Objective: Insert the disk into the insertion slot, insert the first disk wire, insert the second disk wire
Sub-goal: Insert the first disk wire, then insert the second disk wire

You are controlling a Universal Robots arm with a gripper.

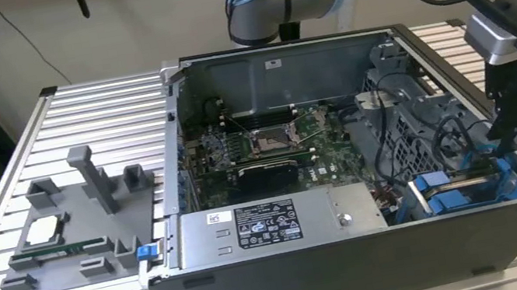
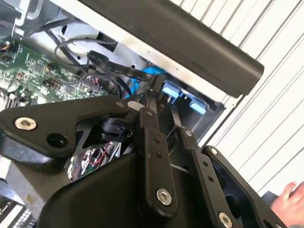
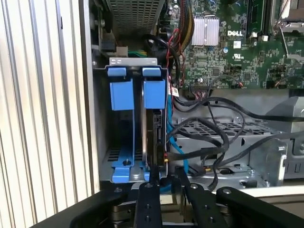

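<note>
The gripper (image 3: 165, 179) hovered at the near end of the disk (image 3: 154, 135); it was not clamped. The disk sat inside the insertion slot (image 3: 133, 61). A wire step seemed in hand, and it likely called for squaring a connector among the loose cables (image 3: 213, 142) beyond.

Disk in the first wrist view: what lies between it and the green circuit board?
Black and red wires run between the disk and the circuit board, in the first wrist view.

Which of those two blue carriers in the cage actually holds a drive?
The cable-side carrier: a dark drive fills it, with black cables alongside. The wall-side carrier, by the case wall, looks hollow.
</note>
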